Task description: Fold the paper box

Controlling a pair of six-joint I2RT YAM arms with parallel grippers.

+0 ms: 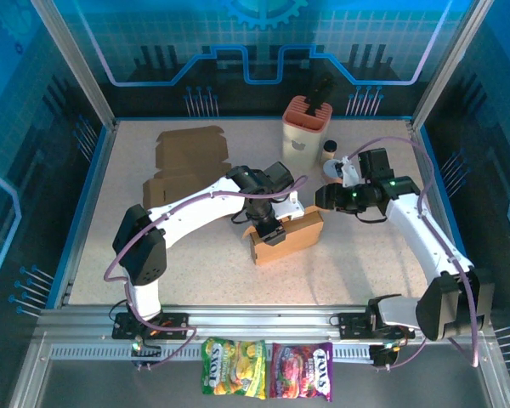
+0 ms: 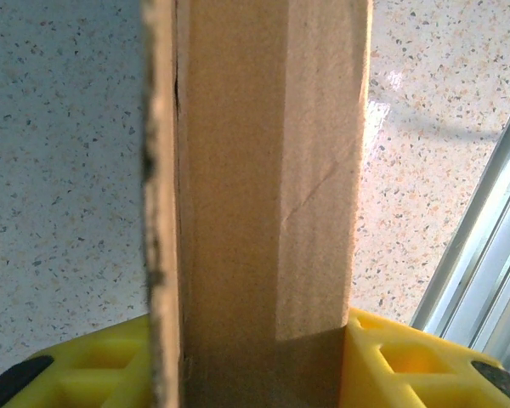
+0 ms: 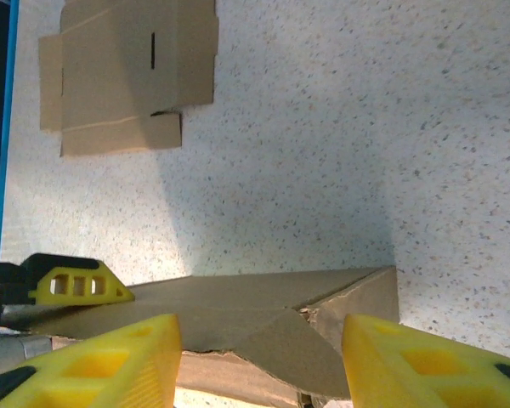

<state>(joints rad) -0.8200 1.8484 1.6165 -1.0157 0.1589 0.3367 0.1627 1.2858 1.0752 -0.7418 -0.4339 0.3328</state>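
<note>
Speckled beige table (image 1: pixel 365 272) enclosed by blue walls (image 1: pixel 263 42) printed with circuit motifs, an aluminium rail (image 1: pixel 263 319) along its near edge, brightly lit.

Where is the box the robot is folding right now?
In the top view, the cardboard box sits mid-table, clamped by the left gripper, with the right gripper just beyond its right end and flat cardboard sheets farther back left.

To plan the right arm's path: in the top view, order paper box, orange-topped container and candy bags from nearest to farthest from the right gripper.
From the right gripper:
1. paper box, just left of it.
2. orange-topped container, at the back.
3. candy bags, at the very front.
</note>
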